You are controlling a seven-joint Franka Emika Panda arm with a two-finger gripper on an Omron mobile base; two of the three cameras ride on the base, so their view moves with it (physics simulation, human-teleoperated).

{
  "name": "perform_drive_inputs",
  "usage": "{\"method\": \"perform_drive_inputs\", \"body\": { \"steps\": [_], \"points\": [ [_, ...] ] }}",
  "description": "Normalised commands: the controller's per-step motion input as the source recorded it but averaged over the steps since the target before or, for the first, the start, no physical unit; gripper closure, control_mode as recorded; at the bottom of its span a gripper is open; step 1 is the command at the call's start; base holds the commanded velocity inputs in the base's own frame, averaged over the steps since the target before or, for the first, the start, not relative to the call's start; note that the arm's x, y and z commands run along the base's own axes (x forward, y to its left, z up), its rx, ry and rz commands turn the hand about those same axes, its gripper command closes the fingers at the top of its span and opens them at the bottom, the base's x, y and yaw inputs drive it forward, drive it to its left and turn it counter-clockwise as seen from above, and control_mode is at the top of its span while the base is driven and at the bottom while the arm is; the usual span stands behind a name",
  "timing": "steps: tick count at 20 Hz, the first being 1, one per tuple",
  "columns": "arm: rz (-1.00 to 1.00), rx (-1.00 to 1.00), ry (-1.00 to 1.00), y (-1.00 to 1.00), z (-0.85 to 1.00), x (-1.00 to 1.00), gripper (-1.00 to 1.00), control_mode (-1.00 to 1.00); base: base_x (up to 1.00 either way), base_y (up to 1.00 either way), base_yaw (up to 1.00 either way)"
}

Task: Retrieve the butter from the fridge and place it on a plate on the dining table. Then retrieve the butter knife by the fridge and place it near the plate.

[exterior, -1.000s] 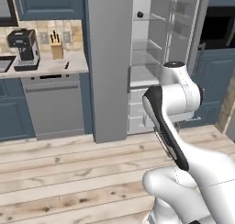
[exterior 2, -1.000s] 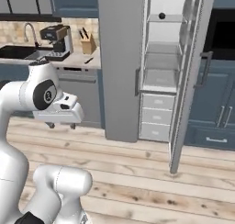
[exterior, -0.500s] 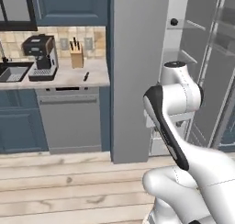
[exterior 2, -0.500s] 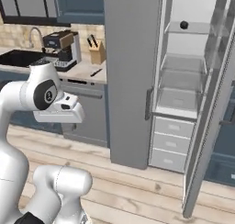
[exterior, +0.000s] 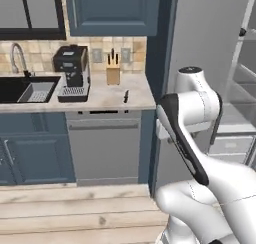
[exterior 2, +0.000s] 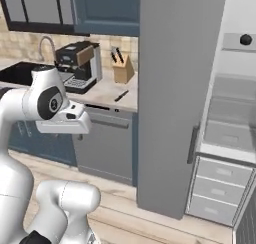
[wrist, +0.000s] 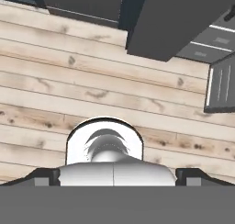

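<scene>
My gripper (wrist: 117, 179) points down at the plank floor (wrist: 69, 81); its two dark tips sit far apart at the lower corners of the hand view, so the jaws are spread wide and nothing is between them.

The butter knife (exterior: 126, 96) lies flat on the pale counter (exterior: 107, 99), between the coffee machine (exterior: 72, 73) and the fridge (exterior 2: 175, 88), in front of the tan knife block (exterior: 113, 74); in the right base view the butter knife (exterior 2: 121, 95) shows as a slim dark sliver near the counter's front edge.

Controlling relation: the knife lies forward of my folded arm, to its left, and no higher than my hand, which hangs tucked high over the floor; the fridge side wall stands just right of the knife.

Long axis: it runs roughly from the counter's front edge toward the backsplash, slightly skewed; I judge that the jaws should close across that axis, from above.

The butter, plate and dining table cannot be placed from here; the fridge shelves (exterior 2: 230, 123) that I can see hold no butter that I can make out.
</scene>
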Motion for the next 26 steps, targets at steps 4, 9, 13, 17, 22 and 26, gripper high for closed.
{"method": "perform_drive_inputs", "body": {
  "steps": [4, 9, 13, 17, 22, 26],
  "points": [
    [0.0, 0.0, 0.0, 0.0, 0.0, 0.0, -1.0, 1.0, 1.0, 0.89, -0.31],
    [0.0, 0.0, 0.0, 0.0, 0.0, 0.0, -1.0, 1.0, 0.86, 0.55, -0.57],
    [0.0, 0.0, 0.0, 0.0, 0.0, 0.0, -1.0, 1.0, 0.6, 0.42, -0.75],
    [0.0, 0.0, 0.0, 0.0, 0.0, 0.0, -1.0, 1.0, 0.36, 0.92, -0.51],
    [0.0, 0.0, 0.0, 0.0, 0.0, 0.0, -1.0, 1.0, 0.02, 0.29, -0.06],
    [0.0, 0.0, 0.0, 0.0, 0.0, 0.0, -1.0, 1.0, 0.19, 0.0, 0.05]
  ]
}}
